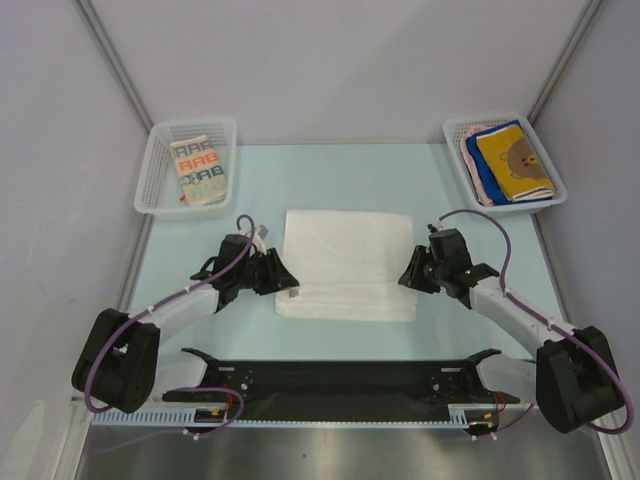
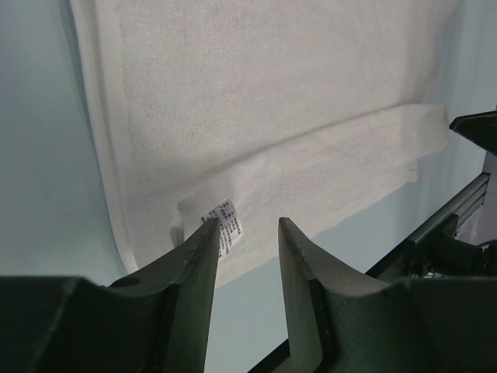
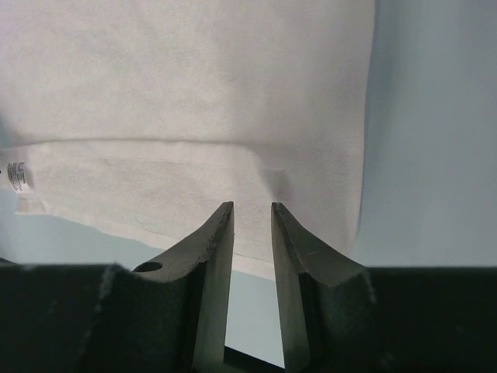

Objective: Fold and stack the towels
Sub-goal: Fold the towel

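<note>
The pale blue surface (image 1: pixel 440 180) is stretching wide between the grey walls, leaving bare room along its far edge and down both sides. The white towel (image 1: pixel 348 255) is lying flat at the middle, its near strip doubled back over itself so that a thicker band is running along its near edge. A bare strip of the surface is separating that edge from the arms' bases.

The left basket (image 1: pixel 150 190) is sitting in the far left corner, holding the cream towel with coloured lettering (image 1: pixel 198 170). The right basket (image 1: pixel 455 128) is sitting in the far right corner, carrying the yellow bear towel (image 1: pixel 515 160) on top of a blue towel (image 1: pixel 487 175). Both baskets are standing well apart from the white towel.

The left fingers (image 2: pixel 198 264) are hovering spread at the towel's near left corner, gripping nothing, with one tip just beside the small printed label (image 2: pixel 224 225). The right fingers (image 3: pixel 221 249) are pointing at the near right corner with only a narrow gap between them. That gap is showing towel and bare surface, and nothing is being pinched.
</note>
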`<state>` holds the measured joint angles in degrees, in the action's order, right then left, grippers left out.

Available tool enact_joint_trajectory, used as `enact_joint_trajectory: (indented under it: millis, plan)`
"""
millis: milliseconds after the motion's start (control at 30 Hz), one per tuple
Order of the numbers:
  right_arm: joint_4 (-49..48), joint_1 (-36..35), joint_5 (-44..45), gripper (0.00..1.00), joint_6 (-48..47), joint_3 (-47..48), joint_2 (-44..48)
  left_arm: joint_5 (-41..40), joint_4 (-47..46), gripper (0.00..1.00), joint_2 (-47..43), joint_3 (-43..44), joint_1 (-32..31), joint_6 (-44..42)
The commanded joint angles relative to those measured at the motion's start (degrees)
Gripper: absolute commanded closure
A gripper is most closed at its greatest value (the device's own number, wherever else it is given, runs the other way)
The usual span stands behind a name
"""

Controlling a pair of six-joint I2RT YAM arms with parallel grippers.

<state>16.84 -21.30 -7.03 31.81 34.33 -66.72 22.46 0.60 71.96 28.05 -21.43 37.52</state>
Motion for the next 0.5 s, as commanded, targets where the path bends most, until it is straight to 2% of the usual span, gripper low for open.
enact_joint_trajectory:
  millis: [0, 267, 400, 467]
  plan:
    - [1.7, -0.7, -3.0, 0.69, 0.4, -1.4, 2.5, 1.4, -1.0, 0.58, -3.1, -0.9, -0.5, 0.5]
    - [4.0, -1.6, -0.1, 0.68, 0.0, -2.1, 7.1, -0.7, -1.0, 0.55, -6.7, -0.6, -0.5, 0.2]
    - [6.4, -1.6, 6.4, 0.66, -1.5, 1.8, 6.8, -3.6, 3.0, 0.55, -6.7, 1.5, -0.5, -1.0]
    - [5.8, -1.5, 8.8, 0.64, -2.3, 3.8, 5.3, -7.5, 4.1, 0.54, -6.3, 3.0, -0.5, -1.0]
